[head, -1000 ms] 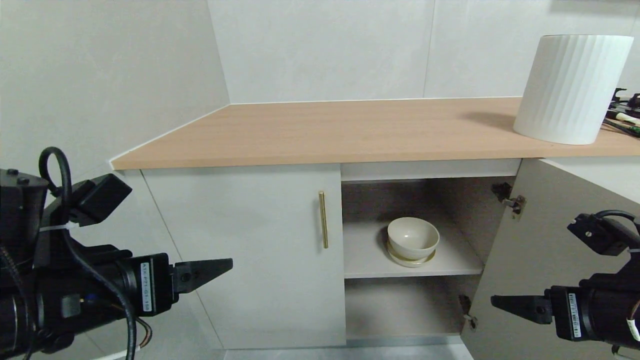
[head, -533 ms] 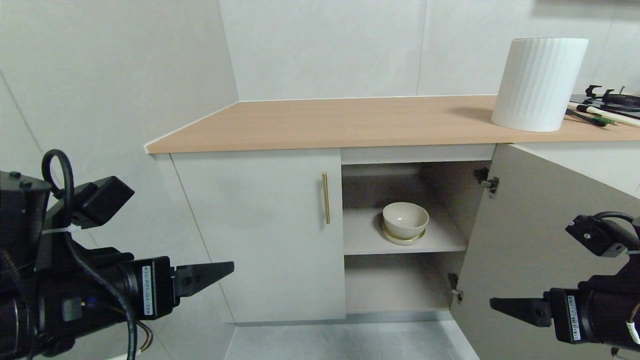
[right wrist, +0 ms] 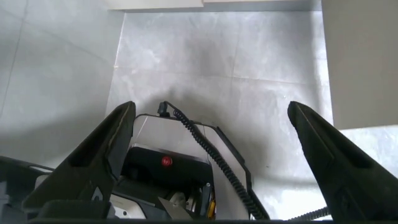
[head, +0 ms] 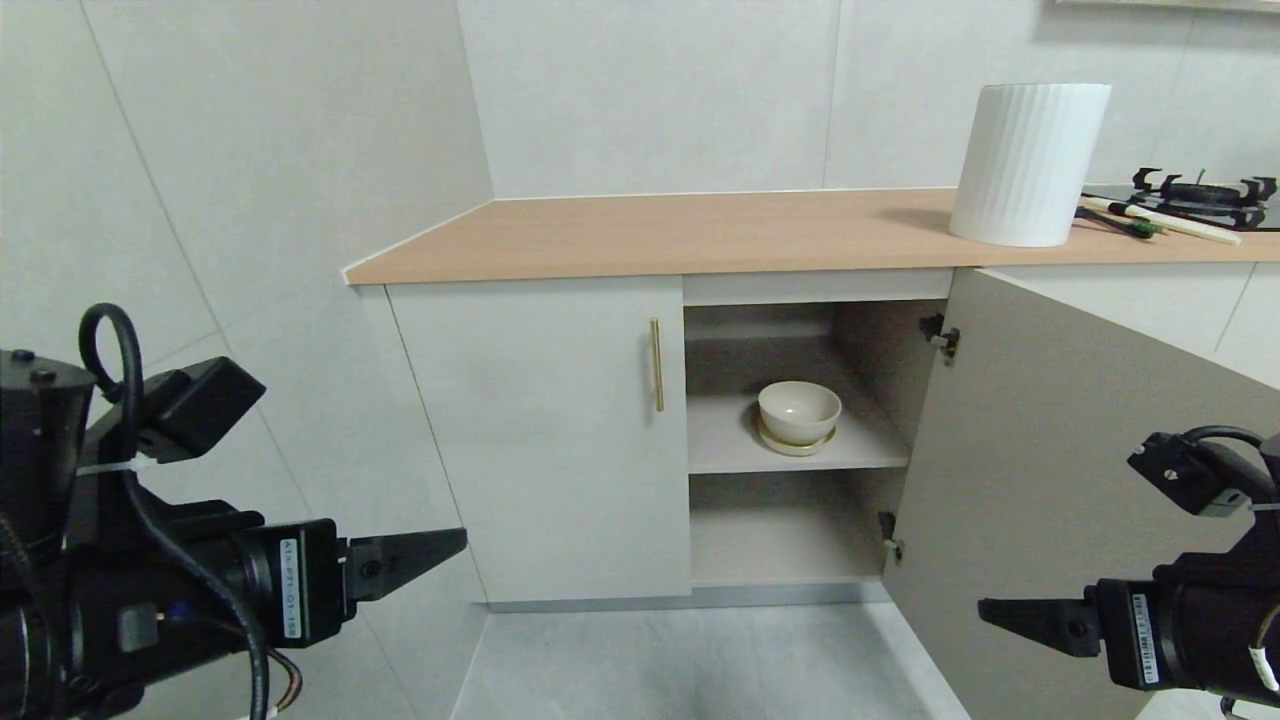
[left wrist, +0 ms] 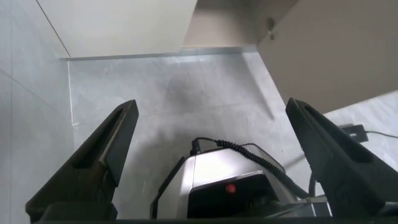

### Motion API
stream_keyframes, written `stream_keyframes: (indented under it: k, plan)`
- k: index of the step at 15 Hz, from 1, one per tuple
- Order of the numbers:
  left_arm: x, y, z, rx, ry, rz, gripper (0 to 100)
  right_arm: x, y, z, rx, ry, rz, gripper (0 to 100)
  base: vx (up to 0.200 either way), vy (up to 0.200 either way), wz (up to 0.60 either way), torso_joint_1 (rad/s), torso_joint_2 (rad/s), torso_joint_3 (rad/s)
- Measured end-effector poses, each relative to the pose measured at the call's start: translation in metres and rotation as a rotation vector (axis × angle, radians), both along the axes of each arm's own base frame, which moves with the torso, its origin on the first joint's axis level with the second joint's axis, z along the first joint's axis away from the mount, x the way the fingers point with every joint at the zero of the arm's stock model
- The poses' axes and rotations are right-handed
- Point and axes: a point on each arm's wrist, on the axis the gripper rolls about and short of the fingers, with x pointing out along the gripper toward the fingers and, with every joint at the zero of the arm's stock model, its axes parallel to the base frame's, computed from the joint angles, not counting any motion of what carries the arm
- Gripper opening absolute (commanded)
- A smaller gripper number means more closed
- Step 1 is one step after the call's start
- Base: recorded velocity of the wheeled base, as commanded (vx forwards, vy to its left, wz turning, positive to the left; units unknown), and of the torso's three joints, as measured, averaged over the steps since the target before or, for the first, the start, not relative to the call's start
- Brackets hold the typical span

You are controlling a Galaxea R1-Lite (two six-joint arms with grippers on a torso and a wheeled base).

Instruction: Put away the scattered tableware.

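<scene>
cream bowl (head: 799, 411) upright on plate (head: 795, 445), shelf (head: 730, 440)

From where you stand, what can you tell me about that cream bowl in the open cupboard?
The round cream bowl, glossy and ceramic by its look, stands upright and looks empty. It sits on a matching plate with a yellowish rim, which rests on the middle shelf of the open cupboard. Nothing else touches it.

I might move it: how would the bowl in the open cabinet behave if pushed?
The bowl looks glazed ceramic: probably rigid, breakable, slippery. Sitting on a small plate, it might slide off if pushed. Its low, wide shape makes tipping unlikely.
</scene>
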Motion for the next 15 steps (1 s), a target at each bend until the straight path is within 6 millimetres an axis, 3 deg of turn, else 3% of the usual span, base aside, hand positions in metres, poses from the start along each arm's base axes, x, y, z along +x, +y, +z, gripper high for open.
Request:
stream_keyframes:
  k: [10,15]
  plan:
    - [-0.0011,0.0005,-0.0014,0.003,0.003,-0.001,100,-0.0005,-0.0003,-0.0005,-0.006,0.005,-0.002,100,0.000,0.000,0.00,0.000,0.00,0.000]
    - [-0.0021,0.0008,-0.0043,0.026,0.006,-0.012,100,-0.0051,-0.0038,-0.0038,-0.097,0.062,-0.004,100,0.000,-0.200,0.00,0.005,0.00,0.002]
